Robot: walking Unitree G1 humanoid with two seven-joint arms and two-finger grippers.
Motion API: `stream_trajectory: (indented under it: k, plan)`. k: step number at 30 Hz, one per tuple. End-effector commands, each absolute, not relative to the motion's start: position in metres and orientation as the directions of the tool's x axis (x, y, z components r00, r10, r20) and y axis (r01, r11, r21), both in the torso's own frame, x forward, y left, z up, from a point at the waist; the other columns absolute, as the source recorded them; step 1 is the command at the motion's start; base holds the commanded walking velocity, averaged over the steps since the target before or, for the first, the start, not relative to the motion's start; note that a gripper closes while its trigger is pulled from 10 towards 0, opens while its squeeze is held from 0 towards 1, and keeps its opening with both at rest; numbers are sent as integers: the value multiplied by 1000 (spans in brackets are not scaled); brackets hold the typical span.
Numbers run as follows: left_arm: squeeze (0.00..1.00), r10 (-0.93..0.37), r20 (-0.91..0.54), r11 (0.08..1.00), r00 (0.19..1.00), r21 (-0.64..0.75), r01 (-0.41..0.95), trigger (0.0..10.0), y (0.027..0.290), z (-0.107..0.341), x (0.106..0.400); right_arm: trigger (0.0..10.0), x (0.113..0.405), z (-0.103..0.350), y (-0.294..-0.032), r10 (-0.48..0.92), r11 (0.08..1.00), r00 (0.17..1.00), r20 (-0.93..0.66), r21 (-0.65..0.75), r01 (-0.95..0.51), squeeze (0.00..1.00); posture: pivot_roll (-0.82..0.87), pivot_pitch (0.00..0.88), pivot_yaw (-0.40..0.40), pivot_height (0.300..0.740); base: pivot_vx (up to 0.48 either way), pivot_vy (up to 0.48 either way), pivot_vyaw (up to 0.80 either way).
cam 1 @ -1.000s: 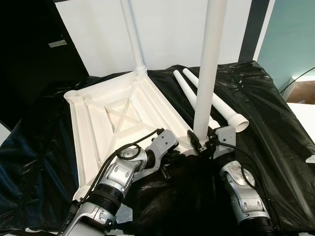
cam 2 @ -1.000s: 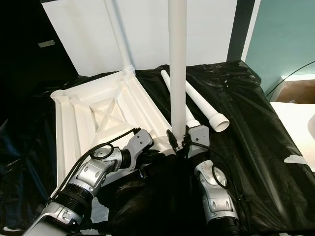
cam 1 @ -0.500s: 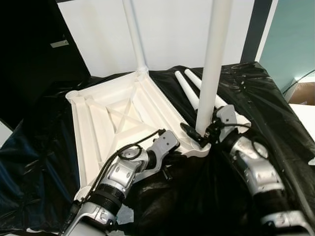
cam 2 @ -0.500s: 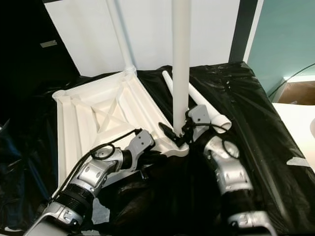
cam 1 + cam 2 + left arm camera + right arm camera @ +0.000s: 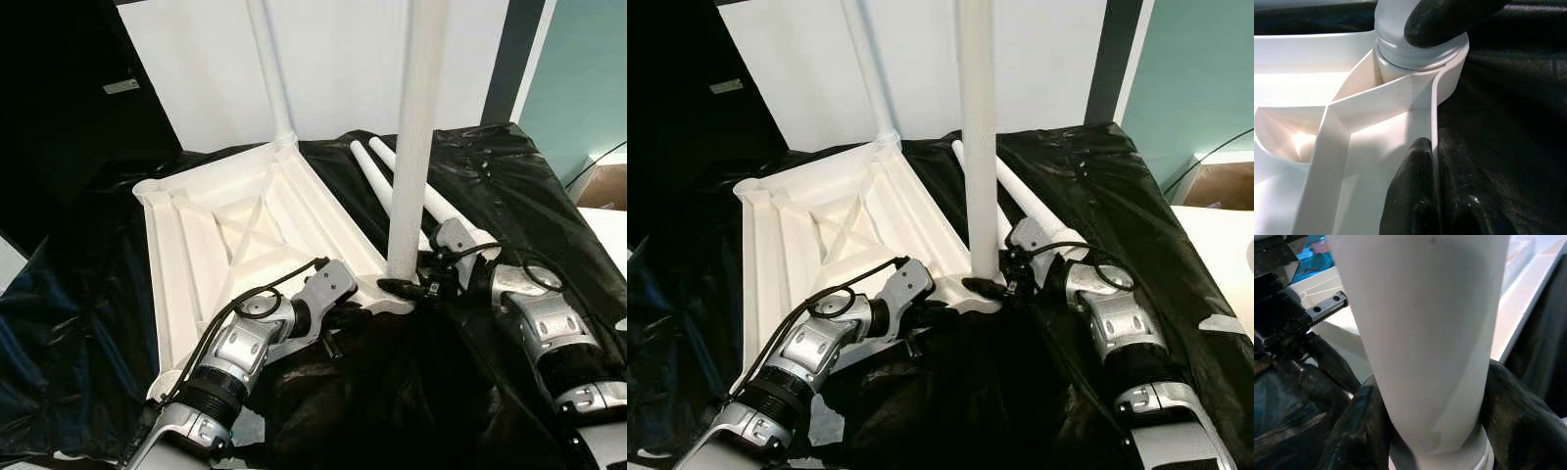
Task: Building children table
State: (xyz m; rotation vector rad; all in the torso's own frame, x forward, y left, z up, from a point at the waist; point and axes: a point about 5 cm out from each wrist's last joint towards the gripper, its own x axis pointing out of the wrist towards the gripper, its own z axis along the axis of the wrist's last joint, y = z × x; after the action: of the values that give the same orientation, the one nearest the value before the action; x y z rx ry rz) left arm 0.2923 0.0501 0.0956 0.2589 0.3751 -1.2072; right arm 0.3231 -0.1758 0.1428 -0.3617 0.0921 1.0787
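Tabletop [image 5: 230, 230], white moulded plastic, lies upside down on the black sheet [image 5: 509, 186], its ribbed underside up. One leg [image 5: 272, 69] stands upright in the corner socket farthest from the robot. A second leg [image 5: 416, 137] stands in the near corner socket [image 5: 1422, 61], and the right end effector [image 5: 409, 290] is closed around it low down, just above that socket; the right wrist view shows a black finger pressed on either side of the tube. The left end effector [image 5: 1432, 196] pinches the tabletop's thin edge wall between its fingers, close beside the same socket. Two spare legs [image 5: 392, 186] lie on the sheet just beyond the held leg.

Judged from the look of them, the parts are light, hollow, rigid plastic with a smooth, rather slippery skin. The long leg would lever hard on a high grip, so holding it near the socket suits seating or twisting it. The light tabletop would probably slide or lift on the glossy sheet unless pinned, and its rim or ribs give the firmest hold. The thin wall may flex if squeezed hard.
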Motion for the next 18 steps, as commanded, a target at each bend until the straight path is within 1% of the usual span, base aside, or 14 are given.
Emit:
stream_trajectory:
  k: [1,6,8,9,10,11,12,13,14,15,16,18]
  plan:
    - [0,-813,-509,401,282,-138,906,10000,63,55,275,0,324,150,-171,870,356,422,-255,-267,-896,0,6,0,68,740,0,0,0]
    - [0,-813,-511,397,279,-137,908,10000,63,55,275,0,320,147,-176,879,351,402,-257,-222,-910,0,-2,0,73,740,0,0,0]
    - [0,-813,-510,397,279,-136,908,10000,62,55,275,0,314,141,-167,870,437,469,-150,-202,-876,0,3,0,73,740,0,0,0]
    - [0,-813,-510,397,279,-136,908,10000,62,55,275,0,314,141,-167,870,437,469,-150,-202,-876,0,3,0,73,740,0,0,0]
    - [0,-814,-509,398,280,-136,907,10000,62,56,275,0,310,138,-161,799,584,601,-28,-200,-786,0,9,0,64,740,0,0,0]
    - [0,-813,-509,401,283,-136,906,10000,63,56,275,0,303,135,-160,683,728,727,77,-162,-666,0,11,0,61,740,0,0,0]
    - [0,-813,-509,401,283,-136,906,10000,63,56,275,0,303,135,-160,683,728,727,77,-162,-666,0,11,0,61,740,0,0,0]
    - [0,-810,-510,406,288,-135,904,10000,64,56,276,0,295,132,-160,573,819,807,142,-133,-558,0,13,0,61,740,0,0,0]
    - [0,-810,-511,407,288,-136,903,10000,65,55,275,0,288,130,-162,463,886,867,185,-101,-452,0,7,0,65,740,0,0,0]
    - [0,-810,-511,407,288,-136,903,10000,65,55,275,0,288,130,-162,463,886,867,185,-101,-452,0,7,0,65,740,0,0,0]
    - [0,-809,-513,406,286,-137,903,10000,66,55,275,0,285,129,-162,411,912,889,201,-87,-402,0,7,0,65,740,0,0,0]
    - [0,-809,-513,406,286,-137,903,10000,66,55,275,0,285,129,-162,411,912,889,201,-87,-402,0,7,0,65,740,0,0,0]
